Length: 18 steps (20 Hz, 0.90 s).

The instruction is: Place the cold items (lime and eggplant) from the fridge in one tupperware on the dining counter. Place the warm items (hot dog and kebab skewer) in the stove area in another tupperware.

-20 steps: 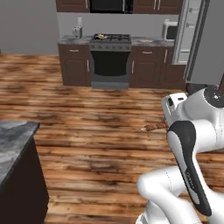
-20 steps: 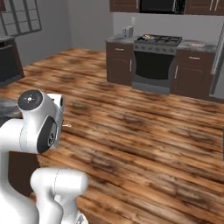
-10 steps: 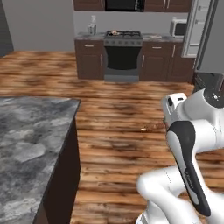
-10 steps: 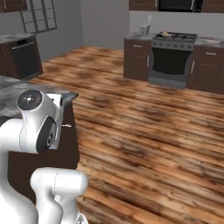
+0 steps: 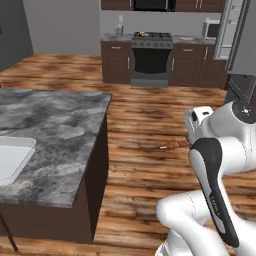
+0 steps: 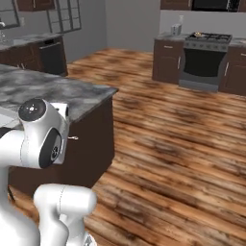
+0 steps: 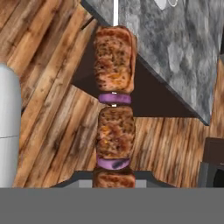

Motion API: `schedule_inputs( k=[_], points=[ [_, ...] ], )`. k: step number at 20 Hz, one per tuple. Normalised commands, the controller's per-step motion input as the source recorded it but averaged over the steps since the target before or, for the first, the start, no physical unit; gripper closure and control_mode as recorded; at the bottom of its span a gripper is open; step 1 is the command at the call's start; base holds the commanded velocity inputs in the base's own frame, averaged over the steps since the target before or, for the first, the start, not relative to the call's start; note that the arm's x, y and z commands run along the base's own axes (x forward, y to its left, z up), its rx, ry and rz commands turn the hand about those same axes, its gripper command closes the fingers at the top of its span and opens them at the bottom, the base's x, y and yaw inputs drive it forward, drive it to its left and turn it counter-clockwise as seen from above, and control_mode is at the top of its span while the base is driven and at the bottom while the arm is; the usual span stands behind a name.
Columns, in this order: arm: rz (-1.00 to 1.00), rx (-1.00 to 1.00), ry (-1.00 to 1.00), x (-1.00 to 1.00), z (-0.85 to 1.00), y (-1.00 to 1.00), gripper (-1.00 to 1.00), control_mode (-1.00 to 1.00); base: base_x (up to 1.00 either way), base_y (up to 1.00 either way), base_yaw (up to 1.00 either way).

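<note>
Beside the dining counter your base had arrived: over the last second both base views swung from the stove toward the grey island, so the camera moved, not the furniture. Your gripper stayed clamped on the kebab skewer, which projected over floor near the counter's corner. A white tupperware sat on the counter; delivery looked close.

Glossy white arm of rounded, tube-like segments — bulbous at the joints. Dark grey curved panel along one link, dark round cap with a small centre mark on a joint. Smooth plastic-looking shell — thin seams.
</note>
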Motion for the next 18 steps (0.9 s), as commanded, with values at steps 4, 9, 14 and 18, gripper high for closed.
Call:
schedule_inputs(
  k=[4, 9, 14, 18],
  points=[
    [0.0, 0.0, 0.0, 0.0, 0.0, 0.0, 1.0, 1.0, -0.97, 0.74, 0.07],
    [0.0, 0.0, 0.0, 0.0, 0.0, 0.0, 1.0, 1.0, -0.39, 1.0, -0.01],
    [0.0, 0.0, 0.0, 0.0, 0.0, 0.0, 1.0, 1.0, 0.09, 1.0, -0.15],
    [0.0, 0.0, 0.0, 0.0, 0.0, 0.0, 1.0, 1.0, 0.0, 0.99, -0.24]
  ],
)
